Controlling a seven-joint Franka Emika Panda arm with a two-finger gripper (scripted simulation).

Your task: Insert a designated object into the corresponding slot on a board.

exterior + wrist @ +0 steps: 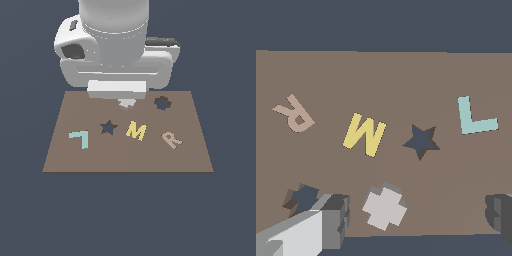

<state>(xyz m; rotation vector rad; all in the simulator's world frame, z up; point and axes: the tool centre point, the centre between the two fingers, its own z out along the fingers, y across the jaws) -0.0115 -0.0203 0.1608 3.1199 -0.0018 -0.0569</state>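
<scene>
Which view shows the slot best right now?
The exterior view: the slot sits whole and unobstructed on the board, scalloped edge clear, to that view's right of the gripper. The wrist view catches the slot too, but a finger overlaps its edge.

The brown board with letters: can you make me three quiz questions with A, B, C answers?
1. Which letter lies between the star cut-out and the R? A) L B) M C) none
2. How many dark cut-outs has the board? A) one B) four C) two
3. The gripper is: A) open B) shut on the white piece C) shut on the M
Answers: B, the yellow M sits between them; C, a star and a scalloped slot; A, its fingers stand apart from the white piece.
</scene>
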